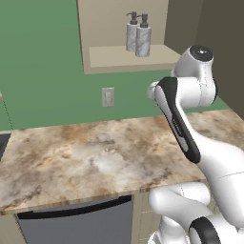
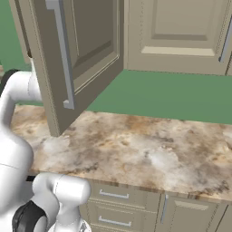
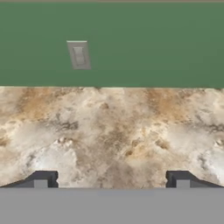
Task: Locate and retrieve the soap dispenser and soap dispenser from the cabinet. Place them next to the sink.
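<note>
The green wall (image 1: pixel 43 62) backs the whole scene, and below it the marbled brown worktop (image 1: pixel 90 157) runs wide and bare, its front edge falling to a dark appliance front (image 1: pixel 76 224) in the left base view and to pale drawers (image 2: pixel 113 195) in the right base view. Above the worktop hangs the cabinet (image 1: pixel 97 59), its door (image 2: pixel 68 54) swung out over the worktop's left part in the right base view. On the cabinet's shelf board stand the two soap dispensers (image 1: pixel 138 35), upright and touching, near the shelf's right half and back from its front edge. A wall outlet (image 1: pixel 108 96) sits below the shelf. The pincer (image 3: pixel 111 179) is spread wide with nothing between its fingertips (image 3: pixel 42 178), aimed across the worktop at the wall.
</note>
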